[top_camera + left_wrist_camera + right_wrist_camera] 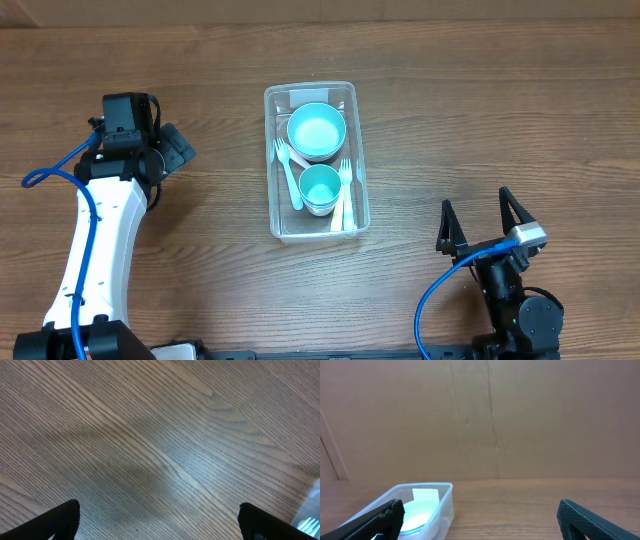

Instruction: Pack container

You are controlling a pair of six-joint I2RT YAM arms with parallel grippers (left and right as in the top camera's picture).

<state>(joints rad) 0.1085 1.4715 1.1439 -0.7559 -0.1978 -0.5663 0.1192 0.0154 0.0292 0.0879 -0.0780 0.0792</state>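
Note:
The clear rectangular container [268,165] stands at the table's middle. Inside it are a light-blue bowl [316,131] at the far end, a light-blue cup [321,187] nearer, and white forks [288,170] along both sides. My left gripper [176,148] hovers left of the container, open and empty over bare wood [160,515]. A corner of the container [312,510] shows at that view's right edge. My right gripper [475,207] stands open and empty near the front right. In its wrist view [480,515] the container [446,502] with the bowl [417,510] lies ahead on the left.
A brown cardboard wall [480,420] closes off the table's far side. Blue cables [60,170] run along both arms. The wooden table [480,110] surrounds the container on all sides.

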